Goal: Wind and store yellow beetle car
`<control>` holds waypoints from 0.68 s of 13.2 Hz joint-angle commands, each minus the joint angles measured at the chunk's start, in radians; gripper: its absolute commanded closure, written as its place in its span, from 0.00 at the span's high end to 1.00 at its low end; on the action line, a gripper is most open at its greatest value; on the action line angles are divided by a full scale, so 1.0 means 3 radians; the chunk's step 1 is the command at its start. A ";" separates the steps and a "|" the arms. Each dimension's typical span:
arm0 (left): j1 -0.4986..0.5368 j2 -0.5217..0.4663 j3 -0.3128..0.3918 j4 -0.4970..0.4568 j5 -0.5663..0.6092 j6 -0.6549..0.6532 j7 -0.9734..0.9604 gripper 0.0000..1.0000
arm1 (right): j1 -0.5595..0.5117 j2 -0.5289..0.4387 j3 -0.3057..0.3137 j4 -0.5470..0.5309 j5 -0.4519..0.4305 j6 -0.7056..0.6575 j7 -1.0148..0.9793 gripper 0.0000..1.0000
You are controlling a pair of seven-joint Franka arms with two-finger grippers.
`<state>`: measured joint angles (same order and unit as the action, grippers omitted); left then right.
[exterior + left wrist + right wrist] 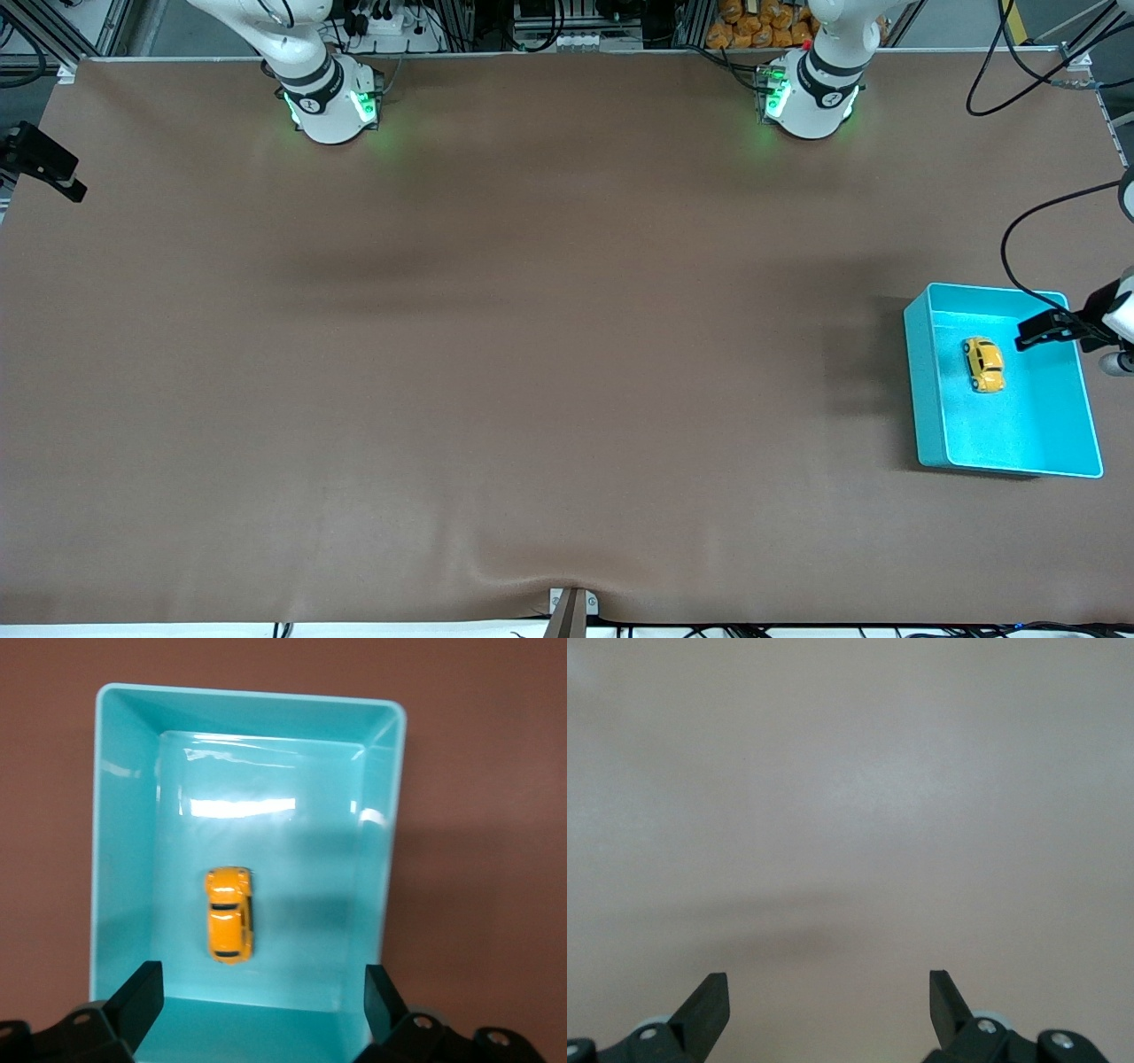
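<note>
The yellow beetle car [984, 363] rests on its wheels on the floor of a turquoise bin [923, 390] at the left arm's end of the table. In the left wrist view the car [230, 914] lies on the floor of the bin [124, 859], apart from the walls. My left gripper [1029, 336] hangs open over the bin's outer edge, above the car and not touching it; its fingers [142, 988] hold nothing. My right gripper [828, 979] is open and empty over bare table at the right arm's end [53, 168].
The brown table mat [532, 354] is bare apart from the bin. My arms reach in from the table's two short ends. Cables hang near the bin at the table's end.
</note>
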<state>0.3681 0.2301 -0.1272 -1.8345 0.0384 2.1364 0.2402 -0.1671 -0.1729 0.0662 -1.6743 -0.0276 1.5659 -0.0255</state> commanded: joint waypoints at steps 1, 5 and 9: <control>-0.0132 -0.0286 -0.0102 -0.0067 0.0020 -0.0360 -0.0395 1.00 | 0.0000 -0.0022 -0.0001 -0.0023 -0.0015 -0.0030 -0.0007 1.00; -0.0582 -0.0592 -0.0067 -0.0062 0.0020 -0.0672 -0.0917 1.00 | -0.0016 -0.0022 0.0004 -0.0003 -0.0015 -0.0045 0.0019 1.00; -0.0869 -0.0848 -0.0031 0.0111 0.0015 -0.1270 -0.1031 1.00 | -0.0016 -0.0007 0.0004 0.0013 -0.0015 -0.0071 0.0029 1.00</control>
<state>0.1368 0.0183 -0.1556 -1.8262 0.0383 1.8412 -0.0625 -0.1672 -0.1729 0.0647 -1.6744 -0.0276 1.5546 -0.0251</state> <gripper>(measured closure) 0.000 0.000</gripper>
